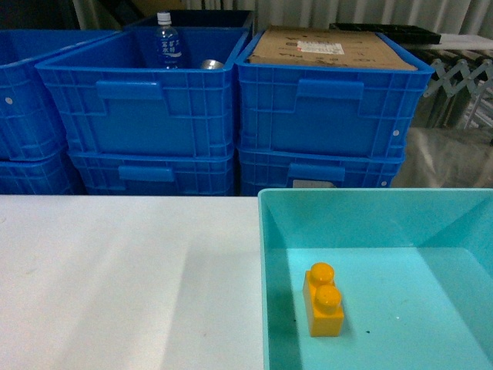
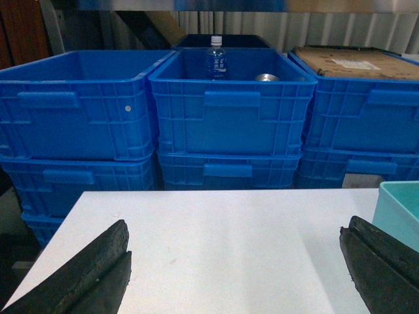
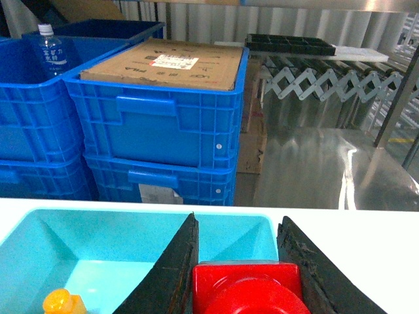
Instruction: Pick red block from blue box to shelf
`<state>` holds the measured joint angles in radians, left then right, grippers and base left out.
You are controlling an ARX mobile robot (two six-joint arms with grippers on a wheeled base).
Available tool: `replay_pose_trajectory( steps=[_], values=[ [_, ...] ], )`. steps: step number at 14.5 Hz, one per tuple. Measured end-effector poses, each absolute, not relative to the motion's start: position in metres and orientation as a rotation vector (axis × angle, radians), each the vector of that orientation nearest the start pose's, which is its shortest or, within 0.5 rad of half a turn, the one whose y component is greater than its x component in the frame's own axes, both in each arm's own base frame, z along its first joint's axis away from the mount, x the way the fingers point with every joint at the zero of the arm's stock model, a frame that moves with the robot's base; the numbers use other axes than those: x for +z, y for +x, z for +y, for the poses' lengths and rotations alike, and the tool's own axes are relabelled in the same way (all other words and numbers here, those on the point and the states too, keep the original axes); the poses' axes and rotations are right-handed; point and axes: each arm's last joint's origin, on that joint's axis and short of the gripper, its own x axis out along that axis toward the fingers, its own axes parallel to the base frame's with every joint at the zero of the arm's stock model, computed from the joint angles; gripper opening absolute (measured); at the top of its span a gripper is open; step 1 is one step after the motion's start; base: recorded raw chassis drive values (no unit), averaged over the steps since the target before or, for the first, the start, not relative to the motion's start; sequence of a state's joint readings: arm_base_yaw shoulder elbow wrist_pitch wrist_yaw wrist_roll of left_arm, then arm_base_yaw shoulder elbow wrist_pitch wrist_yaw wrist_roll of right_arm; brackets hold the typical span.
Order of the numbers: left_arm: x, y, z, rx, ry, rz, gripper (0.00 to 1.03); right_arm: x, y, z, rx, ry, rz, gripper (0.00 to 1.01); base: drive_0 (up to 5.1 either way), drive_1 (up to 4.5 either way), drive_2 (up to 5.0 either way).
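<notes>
Right fingers (image 3: 239,275) clamped on red block (image 3: 249,291), blue box (image 3: 98,235) just below | left fingers (image 2: 232,261) spread wide over tabletop (image 2: 229,242)

Even, fairly bright indoor light fills all three views, with a cool blue cast and soft grain. On the white table (image 1: 123,277) a faint broad shadow band runs diagonally, and the orange-yellow brick (image 1: 323,301) throws only a small soft shadow inside the blue box (image 1: 266,254). In the right wrist view the steel floor (image 3: 314,163) carries streaky glare, and the near red block (image 3: 247,289) looks slightly soft.
</notes>
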<state>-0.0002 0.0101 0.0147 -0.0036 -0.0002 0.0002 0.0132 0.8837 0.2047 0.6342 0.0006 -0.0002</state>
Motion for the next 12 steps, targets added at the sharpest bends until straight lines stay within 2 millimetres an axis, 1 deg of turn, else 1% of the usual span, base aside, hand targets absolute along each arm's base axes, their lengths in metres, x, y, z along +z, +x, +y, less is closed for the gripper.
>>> replay_pose_trajectory(
  steps=[2, 4, 5, 6, 12],
  values=[
    [0.167, 0.097, 0.0, 0.0, 0.0, -0.001, 0.98, 0.187, 0.175, 0.001, 0.005, 0.004, 0.121, 0.29, 0.0, 0.0, 0.0],
    [0.167, 0.097, 0.0, 0.0, 0.0, -0.001, 0.98, 0.171, 0.172, -0.002, 0.006, 0.012, 0.223, 0.29, 0.0, 0.0, 0.0],
    [0.167, 0.097, 0.0, 0.0, 0.0, -0.001, 0.98, 0.155, 0.175, -0.01, -0.026, 0.021, 0.296, 0.29, 0.0, 0.0, 0.0],
    [0.167, 0.097, 0.0, 0.0, 0.0, -0.001, 0.98, 0.156, 0.178, -0.006, 0.008, 0.012, 0.267, 0.29, 0.0, 0.0, 0.0],
    [0.167, 0.097, 0.0, 0.0, 0.0, -0.001, 0.98, 0.155, 0.178, -0.007, 0.008, 0.012, 0.271, 0.29, 0.0, 0.0, 0.0]
  ],
)
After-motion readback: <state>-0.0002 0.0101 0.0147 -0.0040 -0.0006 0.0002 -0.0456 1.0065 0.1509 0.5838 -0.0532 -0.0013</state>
